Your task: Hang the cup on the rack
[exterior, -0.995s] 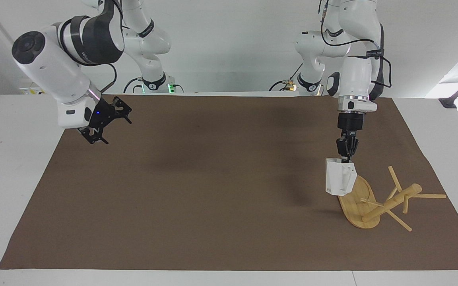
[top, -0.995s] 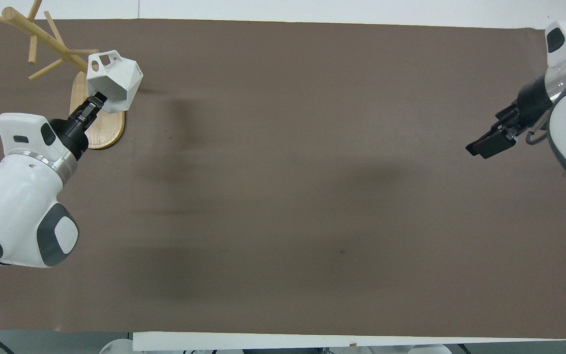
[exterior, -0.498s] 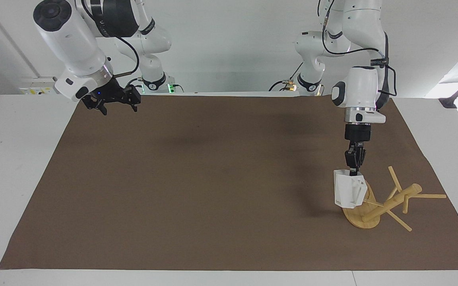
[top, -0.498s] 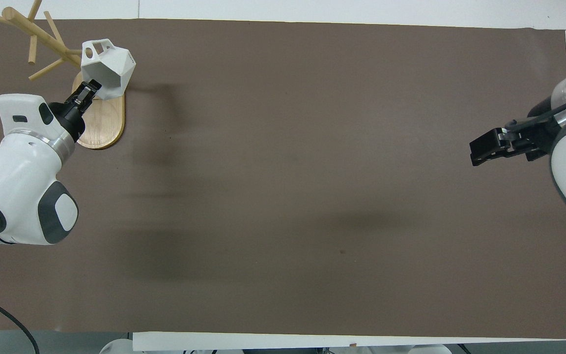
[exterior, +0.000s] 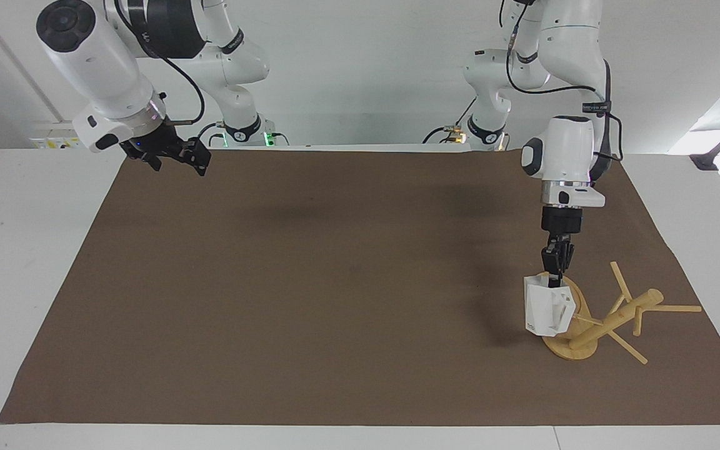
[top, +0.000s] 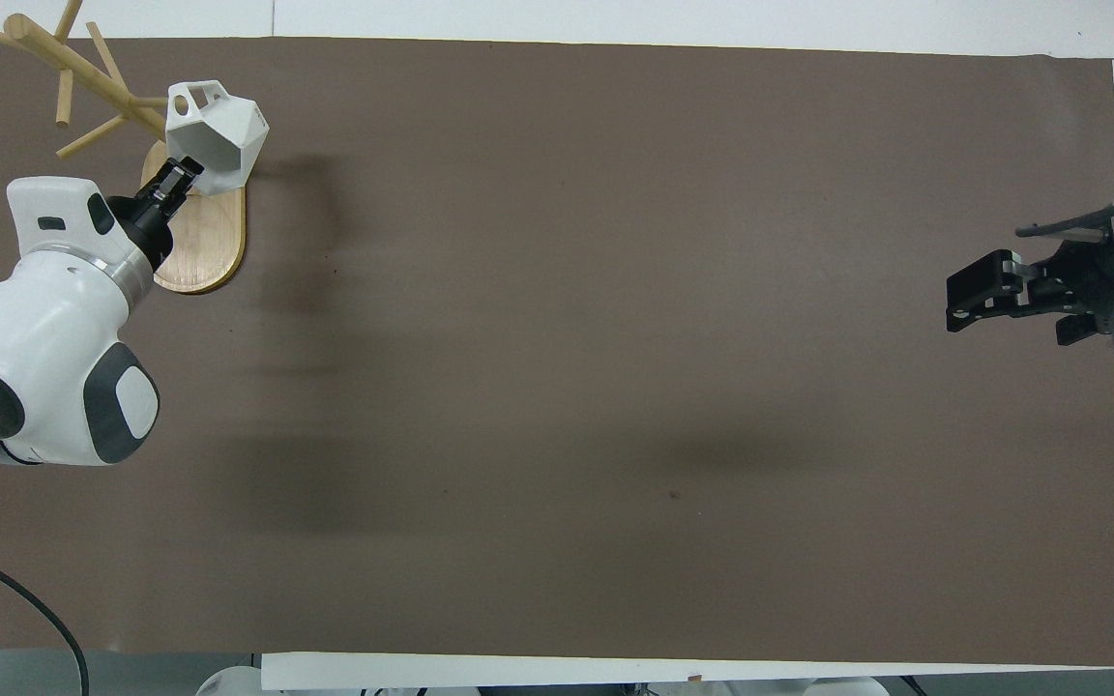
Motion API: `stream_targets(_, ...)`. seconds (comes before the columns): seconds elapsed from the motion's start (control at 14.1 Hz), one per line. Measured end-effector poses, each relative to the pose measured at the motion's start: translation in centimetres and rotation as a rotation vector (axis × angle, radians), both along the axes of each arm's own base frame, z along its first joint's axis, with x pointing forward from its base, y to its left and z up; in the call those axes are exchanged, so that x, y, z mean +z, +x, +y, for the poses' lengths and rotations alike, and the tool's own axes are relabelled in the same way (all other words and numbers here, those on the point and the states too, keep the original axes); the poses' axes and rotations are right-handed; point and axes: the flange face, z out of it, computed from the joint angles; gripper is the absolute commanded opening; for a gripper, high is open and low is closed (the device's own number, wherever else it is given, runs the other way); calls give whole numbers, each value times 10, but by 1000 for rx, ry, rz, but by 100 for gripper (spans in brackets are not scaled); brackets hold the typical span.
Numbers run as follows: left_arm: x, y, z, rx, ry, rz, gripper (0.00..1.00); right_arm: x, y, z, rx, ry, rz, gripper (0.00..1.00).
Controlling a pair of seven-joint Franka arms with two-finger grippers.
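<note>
The white faceted cup (exterior: 542, 310) hangs from my left gripper (exterior: 555, 275), which is shut on its rim. The cup is over the oval base (exterior: 575, 351) of the bamboo rack (exterior: 617, 317), at the left arm's end of the table. In the overhead view the cup (top: 224, 140) has its handle hole (top: 197, 97) turned toward the rack's post (top: 83, 70), right at the tip of a low peg (top: 146, 101). I cannot tell whether the peg is in the hole. My left gripper (top: 182, 182) shows over the base (top: 204, 253). My right gripper (exterior: 179, 162) is open and empty, up in the air over the mat's edge at the right arm's end, and also shows in the overhead view (top: 968, 295).
A brown mat (exterior: 335, 281) covers most of the white table. The rack's other pegs (exterior: 679, 308) stick out toward the mat's edge at the left arm's end.
My left gripper has carried the cup down and closer to the rack's post and low peg. My right arm has risen and drawn back toward its own base.
</note>
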Motion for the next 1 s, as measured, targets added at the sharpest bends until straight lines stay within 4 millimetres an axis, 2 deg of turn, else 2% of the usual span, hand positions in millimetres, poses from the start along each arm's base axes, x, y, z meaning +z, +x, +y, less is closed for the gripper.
stream_targets(0.28,-5,6,12,20,4,5,1,0,0,-4,-7,0,-1,99)
stream_targets(0.36,-5,6,13,22,4,5,18,0,0,-4,-7,0,0,99)
stream_targets(0.43,-5,6,15,24,4,6,29,0,0,-3,-6,0,0,99)
stream_targets(0.85,-1,9,17,31,1,-3,37,-1,0,-5,-4,-35,-3,99)
stream_targets(1.0,0,9,17,31,-1,-3,45,-2,1,-11,-17,-35,-2,99)
